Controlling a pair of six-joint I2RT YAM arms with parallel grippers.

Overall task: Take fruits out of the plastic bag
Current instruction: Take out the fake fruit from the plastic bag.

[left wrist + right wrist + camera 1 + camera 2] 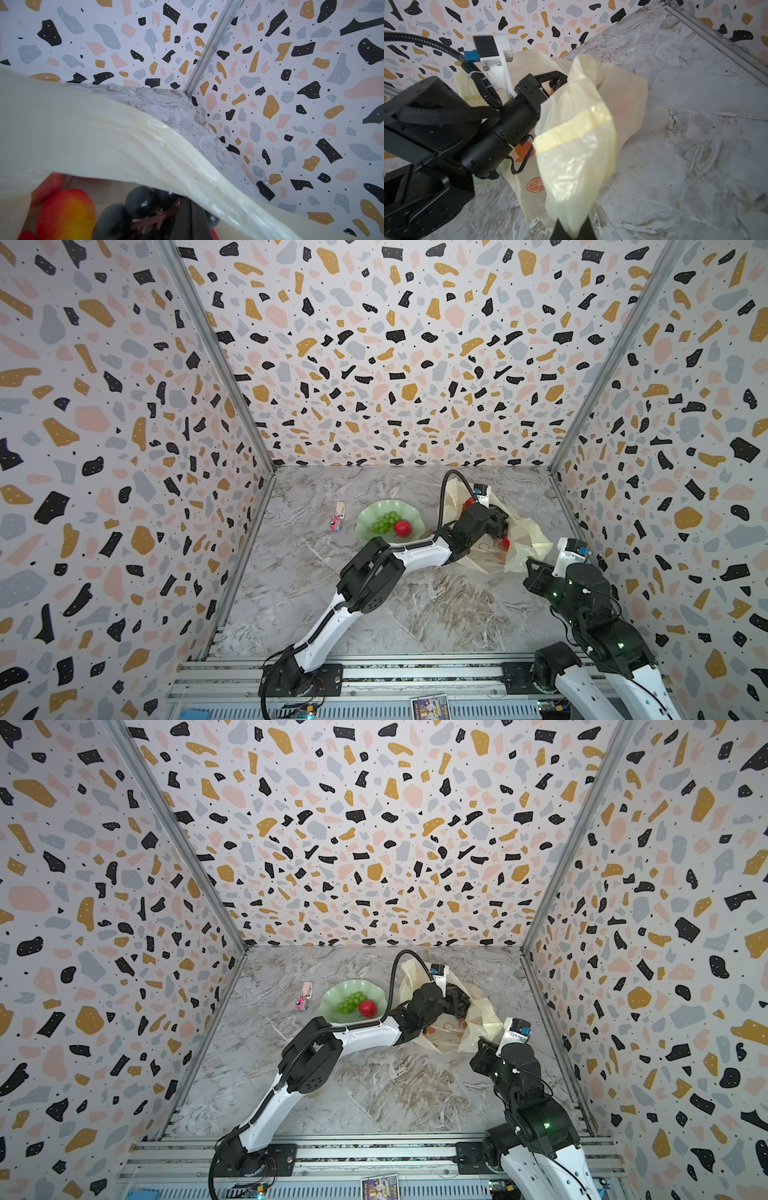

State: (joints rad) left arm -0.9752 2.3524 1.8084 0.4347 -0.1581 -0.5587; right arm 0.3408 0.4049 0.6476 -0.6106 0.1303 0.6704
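Note:
The pale-yellow plastic bag (530, 533) (484, 1013) lies crumpled at the right of the marble table, mouth toward my left arm. Inside that mouth my left gripper (500, 526) (184, 211) is shut on the black-purple grape bunch (133, 209) by its brown stem. Beside the bunch in the bag lie a red-yellow peach (66, 214) and a red piece (48, 184). At the bag's near edge, my right gripper (530, 563) (574, 232) is shut on a fold of the plastic bag (575, 149) and holds it up. Green grapes (384, 521) and a red apple (402, 528) rest on the plate.
The pale green wavy-rimmed plate (368, 512) stands left of the bag, close to my left forearm. A tiny pink trinket (336, 524) and a small pale block (340, 508) lie further left. Patterned walls close in the table on three sides.

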